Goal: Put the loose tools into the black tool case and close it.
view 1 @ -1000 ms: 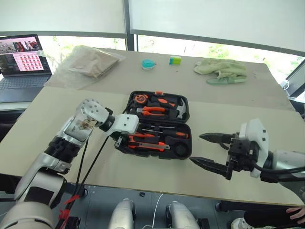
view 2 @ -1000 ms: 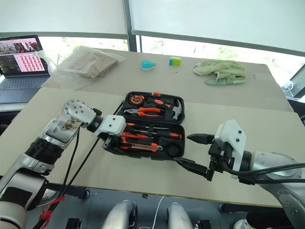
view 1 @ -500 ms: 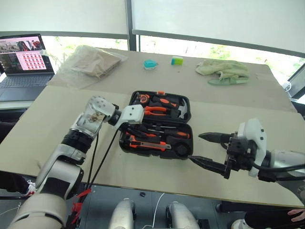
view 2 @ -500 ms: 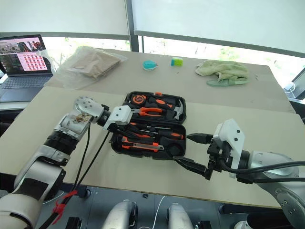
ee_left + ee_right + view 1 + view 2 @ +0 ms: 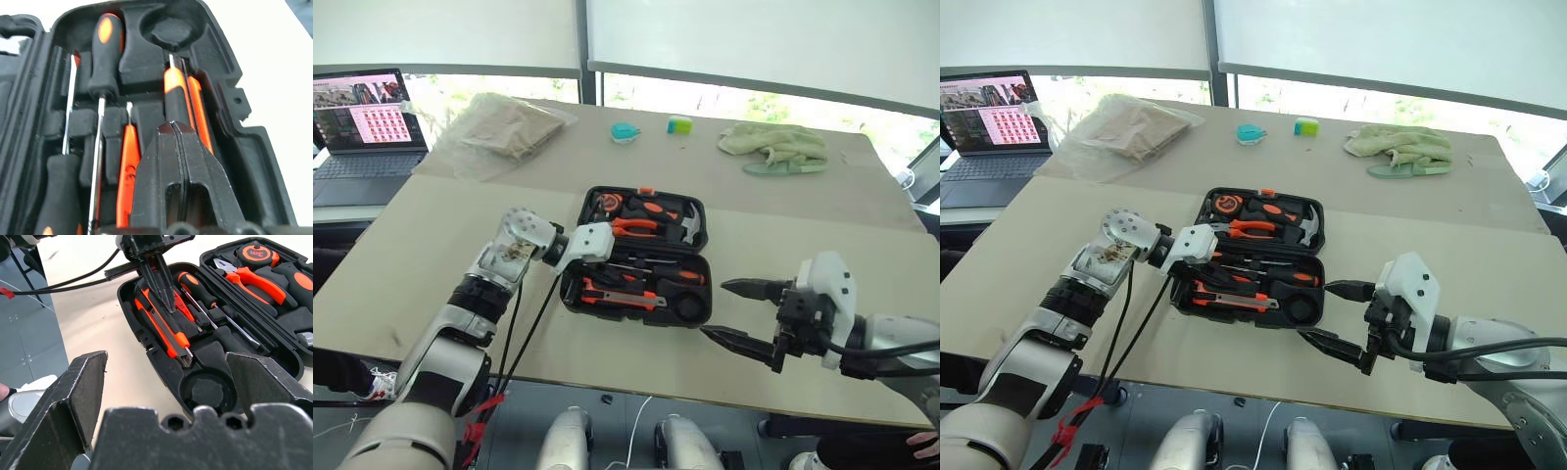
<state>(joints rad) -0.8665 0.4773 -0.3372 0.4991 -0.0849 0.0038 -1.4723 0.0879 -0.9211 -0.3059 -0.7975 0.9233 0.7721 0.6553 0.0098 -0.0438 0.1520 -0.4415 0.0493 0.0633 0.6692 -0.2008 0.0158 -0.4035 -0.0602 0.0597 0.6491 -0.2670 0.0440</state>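
Note:
The black tool case (image 5: 636,314) lies open in the middle of the table, lid half toward the far side. The near half holds two orange-and-black screwdrivers (image 5: 104,58), a slim orange screwdriver (image 5: 128,166) and the orange-black utility knife (image 5: 166,333). My left gripper (image 5: 168,308) is shut, fingers pressed together with nothing between them, pointing down over the knife and slim screwdriver. Whether the tips touch them I cannot tell. My right gripper (image 5: 715,308) stands open just right of the case, nothing in it.
Pliers (image 5: 249,279), a tape measure (image 5: 257,252) and a hammer sit in the lid half. A laptop (image 5: 367,117), a plastic bag (image 5: 504,127), two small bright items (image 5: 625,131) and a green cloth (image 5: 773,145) lie at the far side. A hand (image 5: 920,446) shows bottom right.
My left gripper has moved from the case's left edge in over its near half, and its fingers have gone from open to shut. The right gripper has stayed put.

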